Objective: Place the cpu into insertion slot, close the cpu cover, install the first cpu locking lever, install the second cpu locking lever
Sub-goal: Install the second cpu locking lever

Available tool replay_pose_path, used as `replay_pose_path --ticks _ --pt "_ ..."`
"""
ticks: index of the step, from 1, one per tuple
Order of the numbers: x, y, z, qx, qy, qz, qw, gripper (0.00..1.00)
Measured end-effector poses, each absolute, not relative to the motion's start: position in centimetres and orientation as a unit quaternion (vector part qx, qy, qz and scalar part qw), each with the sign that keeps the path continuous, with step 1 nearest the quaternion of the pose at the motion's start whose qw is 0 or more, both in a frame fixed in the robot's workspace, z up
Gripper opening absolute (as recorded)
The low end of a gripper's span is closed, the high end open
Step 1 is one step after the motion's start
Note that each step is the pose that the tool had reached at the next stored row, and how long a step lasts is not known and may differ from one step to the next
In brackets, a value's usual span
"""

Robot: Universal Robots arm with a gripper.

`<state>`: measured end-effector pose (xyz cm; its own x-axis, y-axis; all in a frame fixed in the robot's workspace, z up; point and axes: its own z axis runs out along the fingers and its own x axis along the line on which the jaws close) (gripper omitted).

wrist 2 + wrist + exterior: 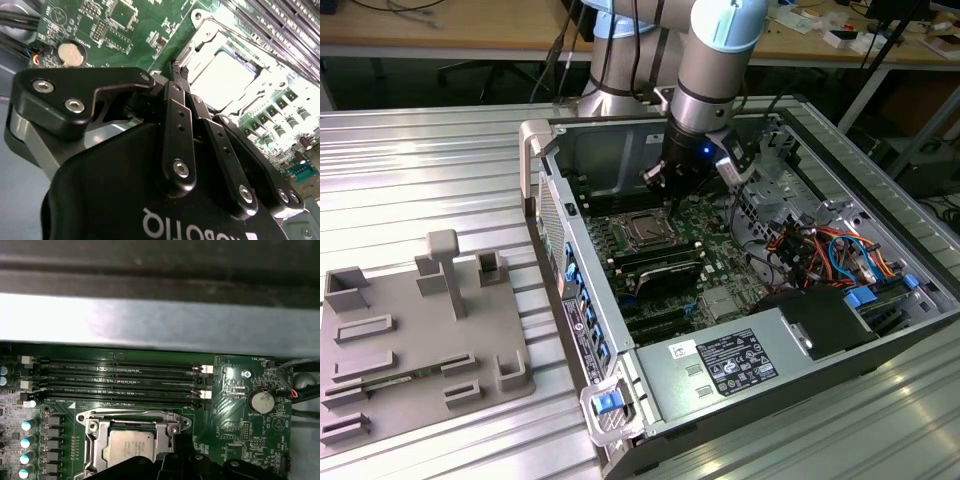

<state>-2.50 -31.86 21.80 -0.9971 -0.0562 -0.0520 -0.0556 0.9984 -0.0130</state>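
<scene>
The cpu [225, 80] [131, 447] lies flat in the insertion slot [645, 231] on the green board, its silvery top facing up. The silver cpu cover [210, 37] [96, 440] lies down around it, framing the chip. A thin metal lever [132, 412] runs along the socket's edge beside the memory slots. My gripper [178, 70] [660, 180] [179, 439] hovers at one corner of the socket, just off the cover's rim. Its black fingers [175, 125] are pressed together, and I see nothing between them.
Long black memory slots [120, 377] lie beside the socket, and a coin battery [261, 401] sits on the board. The case's metal wall [150, 325] stands close behind. Orange and blue cables [820, 250], a labelled grey box [720, 365] and a grey fixture plate [410, 330] are around.
</scene>
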Motion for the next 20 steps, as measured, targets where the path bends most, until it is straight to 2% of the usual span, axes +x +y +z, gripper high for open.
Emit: replay_pose_path --ticks 8,20 --pt "-2.3 -32.6 22.6 -0.028 0.999 -0.006 0.026 0.11" --pt "-2.3 -36.1 22.6 -0.028 0.999 -0.006 0.024 0.11"
